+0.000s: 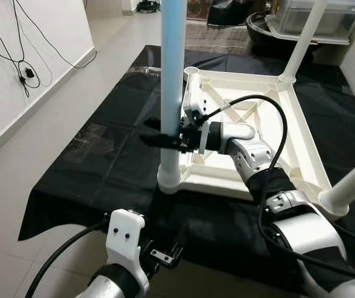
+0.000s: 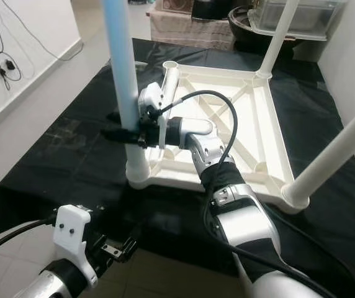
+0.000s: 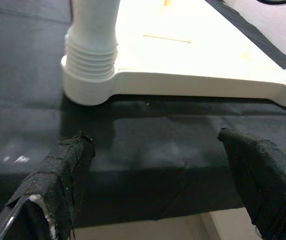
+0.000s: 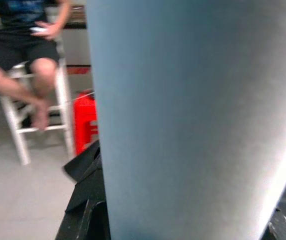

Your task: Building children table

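- My right gripper (image 1: 165,138) is clamped on the upright blue leg (image 1: 172,68), low near its threaded socket.
- Left gripper (image 3: 158,165) hangs apart, idle.
- The leg looks light, rigid and slick; I'd grip low.

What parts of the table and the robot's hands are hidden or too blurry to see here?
- Blue leg: its top is cut off by the left eye view's upper edge.
- Right hand: in the left eye view its fingers wrap the blue leg, which hides their far side.
- Right wrist view: the blue leg is a close blur.
- Tabletop: the right arm hides its near rim.
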Controlling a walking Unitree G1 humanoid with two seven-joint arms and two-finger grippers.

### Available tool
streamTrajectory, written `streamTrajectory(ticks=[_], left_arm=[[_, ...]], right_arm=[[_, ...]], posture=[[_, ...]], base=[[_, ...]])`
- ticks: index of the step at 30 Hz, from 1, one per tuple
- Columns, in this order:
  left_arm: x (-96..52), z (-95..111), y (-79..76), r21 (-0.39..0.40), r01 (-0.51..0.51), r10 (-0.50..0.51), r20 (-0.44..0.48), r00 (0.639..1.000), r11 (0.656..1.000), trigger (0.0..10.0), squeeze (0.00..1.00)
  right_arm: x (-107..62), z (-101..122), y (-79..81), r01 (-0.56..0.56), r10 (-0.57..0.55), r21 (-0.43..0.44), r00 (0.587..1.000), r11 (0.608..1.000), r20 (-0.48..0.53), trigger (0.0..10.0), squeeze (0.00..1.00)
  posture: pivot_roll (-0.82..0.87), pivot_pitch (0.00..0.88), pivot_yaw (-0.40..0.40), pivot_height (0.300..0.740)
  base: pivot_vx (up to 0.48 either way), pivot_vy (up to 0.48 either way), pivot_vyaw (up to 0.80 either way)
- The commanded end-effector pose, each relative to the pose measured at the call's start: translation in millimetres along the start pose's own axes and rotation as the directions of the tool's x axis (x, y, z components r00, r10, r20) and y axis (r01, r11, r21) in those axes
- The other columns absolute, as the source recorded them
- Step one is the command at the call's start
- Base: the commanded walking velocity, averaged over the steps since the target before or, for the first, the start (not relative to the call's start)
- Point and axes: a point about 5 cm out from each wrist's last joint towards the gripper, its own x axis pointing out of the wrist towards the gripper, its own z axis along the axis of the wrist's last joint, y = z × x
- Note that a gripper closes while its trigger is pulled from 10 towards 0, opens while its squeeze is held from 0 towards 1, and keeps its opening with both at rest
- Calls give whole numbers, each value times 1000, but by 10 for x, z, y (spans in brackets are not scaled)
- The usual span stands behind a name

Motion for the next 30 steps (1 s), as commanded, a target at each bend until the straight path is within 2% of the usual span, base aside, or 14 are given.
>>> streamTrajectory(ticks=[1,6,8,9,11,12,16,19,21,23,24,26,29,30], left_arm=[[6,-33,20,3,-8,8,-11,1000,1000,10000,0],[35,-44,53,10,-11,11,-9,1000,1000,10000,0],[51,-50,73,13,-13,13,-8,1000,1000,10000,0],[51,-50,73,13,-13,13,-8,1000,1000,10000,0],[71,-56,93,17,-13,13,-7,1000,1000,10000,0],[71,-56,93,17,-13,13,-7,1000,1000,10000,0],[100,-57,114,24,-10,10,-4,1000,1000,10000,0],[134,-59,146,36,-13,13,3,1000,999,10000,0],[134,-59,146,36,-13,13,3,1000,999,10000,0],[156,-68,168,41,-17,17,5,1000,999,10000,0],[156,-68,168,41,-17,17,5,1000,999,10000,0],[177,-80,192,43,-23,22,7,1000,999,10000,0],[186,-84,204,43,-26,25,8,1000,999,10000,0],[192,-89,215,43,-29,28,9,1000,999,10000,0]], right_arm=[[-137,-362,-9,96,-86,66,985,993,-150,10000,0],[-259,-460,-60,305,-289,51,937,951,-198,10000,0],[-324,-519,-109,489,-471,15,849,872,-239,10000,0],[-324,-519,-109,489,-471,15,849,872,-239,10000,0],[-364,-571,-115,670,-642,11,716,743,-275,10000,0],[-364,-571,-115,670,-642,11,716,743,-275,10000,0],[-366,-596,-63,791,-753,28,591,611,-289,10000,0],[-365,-579,69,932,-892,57,360,359,-271,10000,0],[-365,-579,69,932,-892,57,360,359,-271,10000,0],[-404,-565,113,983,-943,55,184,176,-277,10000,0],[-404,-565,113,983,-943,55,184,176,-277,10000,0],[-424,-544,166,999,-959,41,12,0,-282,10000,0],[-425,-529,195,997,-958,34,-60,-72,-280,10000,0],[-423,-512,242,988,-953,19,-143,-154,-268,10000,0]], posture=[[224,178,-37,740],[216,158,-30,740],[214,155,-29,740],[214,155,-29,740],[209,150,-25,740],[209,150,-25,740],[211,141,-20,740],[213,129,-19,740],[213,129,-19,740],[213,118,-18,740],[213,118,-18,740],[216,113,-18,740],[215,111,-18,740],[215,110,-18,740]], base=[[0,0,0],[0,0,0],[0,0,0],[0,0,0],[0,0,0],[0,0,0],[0,0,0],[0,0,0],[0,0,0],[0,0,0],[0,0,0],[0,0,0],[0,0,0],[0,0,0]])
